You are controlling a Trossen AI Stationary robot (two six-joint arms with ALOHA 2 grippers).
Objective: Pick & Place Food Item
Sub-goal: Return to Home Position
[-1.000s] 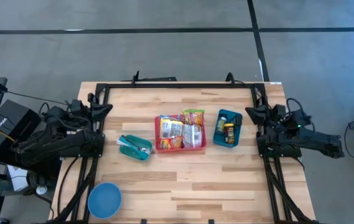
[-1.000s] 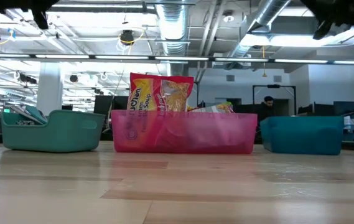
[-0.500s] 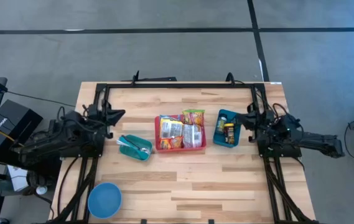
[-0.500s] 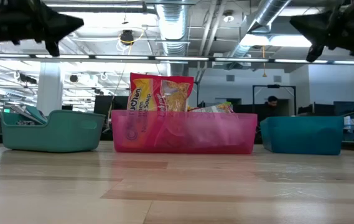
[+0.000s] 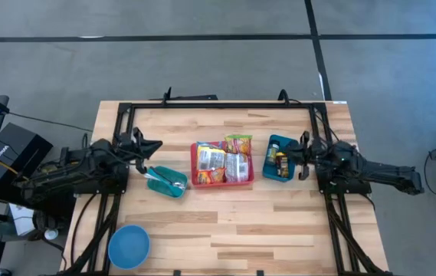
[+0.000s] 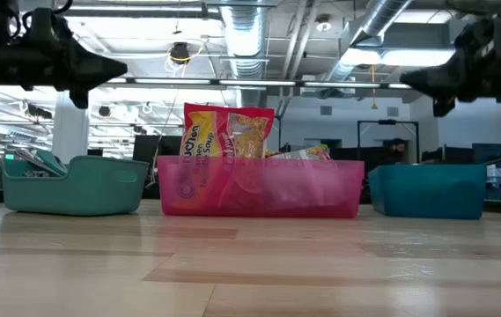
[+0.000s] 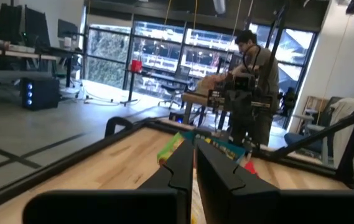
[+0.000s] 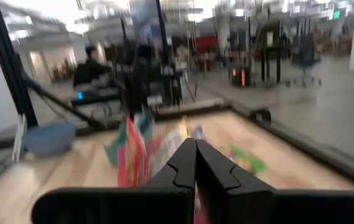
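Both arms are up off the pale wooden table [image 5: 225, 222] now, and neither holds anything. My left claw [image 5: 155, 145] hangs over the left side, fingers pressed together with nothing between them; the left wrist view shows the two dark tips meeting. My right claw [image 5: 293, 156] mirrors it on the other side, pinched closed and empty too.

The goods sit in the middle. The crinkly noodle packs [image 5: 225, 161] are all inside the translucent red plastic bin [image 6: 259, 192], and the low view shows one red-and-yellow pack standing upright above its rim. None lies loose on the boards that I can see.

Here is what matters for the pull-back: that red plastic bin lies between my claws, to the right of the left one and to the left of the right one. Its longer side runs across the table from one claw towards the other. Neither arm looks clearly nearer. Each has a neighbour close by. The teal plastic tub [image 5: 166, 182] sits near my left claw, on the side towards the table's front edge. The blue plastic bin [image 5: 281, 157] is right under my right claw's tips. I judge the way home is outward and back, away from all three. A round blue bowl [image 5: 129, 246] waits well apart at the front left corner.
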